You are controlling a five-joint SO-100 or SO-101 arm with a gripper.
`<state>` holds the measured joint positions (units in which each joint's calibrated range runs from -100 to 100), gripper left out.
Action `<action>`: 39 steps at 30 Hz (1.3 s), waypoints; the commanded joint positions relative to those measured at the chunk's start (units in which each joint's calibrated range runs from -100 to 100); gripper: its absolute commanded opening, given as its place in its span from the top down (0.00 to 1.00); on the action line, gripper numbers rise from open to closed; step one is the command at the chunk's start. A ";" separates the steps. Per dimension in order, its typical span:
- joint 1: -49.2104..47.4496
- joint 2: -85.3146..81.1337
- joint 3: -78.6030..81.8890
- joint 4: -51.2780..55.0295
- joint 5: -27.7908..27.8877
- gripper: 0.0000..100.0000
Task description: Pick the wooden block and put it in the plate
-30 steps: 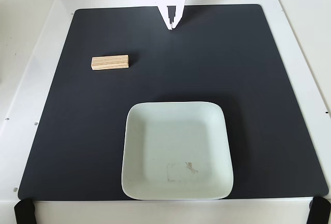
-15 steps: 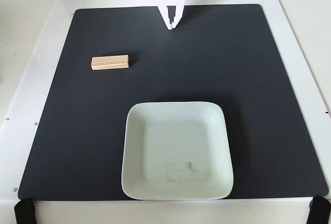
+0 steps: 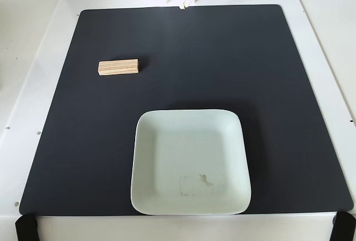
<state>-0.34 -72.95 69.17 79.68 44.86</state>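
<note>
1. The pincer [image 3: 182, 4] shows only its tip at the top edge; whether it is clenched cannot be told.
2. The wooden block [image 3: 118, 67] lies well apart from the pincer, below-left.
3. The plate [image 3: 146, 141] sits farther below, empty.

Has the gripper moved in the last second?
Yes. The gripper has pulled back toward the black mat's top edge; earlier it reached further over the mat.

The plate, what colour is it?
Pale mint green, with a faint smudge inside; the fixed view shows the plate clearly.
</note>
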 commanded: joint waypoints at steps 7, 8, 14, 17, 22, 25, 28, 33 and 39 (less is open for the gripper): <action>9.18 23.54 -36.47 -0.18 -18.33 0.99; 11.09 25.57 -39.35 -0.18 -20.14 0.99; 22.06 37.10 -50.50 5.30 -26.12 0.99; 26.88 43.37 -52.21 9.01 -26.12 0.99; 32.92 53.12 -53.29 5.92 -26.50 0.99; 34.72 58.12 -53.47 3.62 -26.50 0.99; 35.28 62.52 -53.47 0.44 -26.28 0.99; 36.06 66.85 -53.47 -5.04 -26.18 0.99; 36.84 68.63 -53.38 -5.57 -26.01 0.99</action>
<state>36.75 -4.21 18.05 74.40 18.57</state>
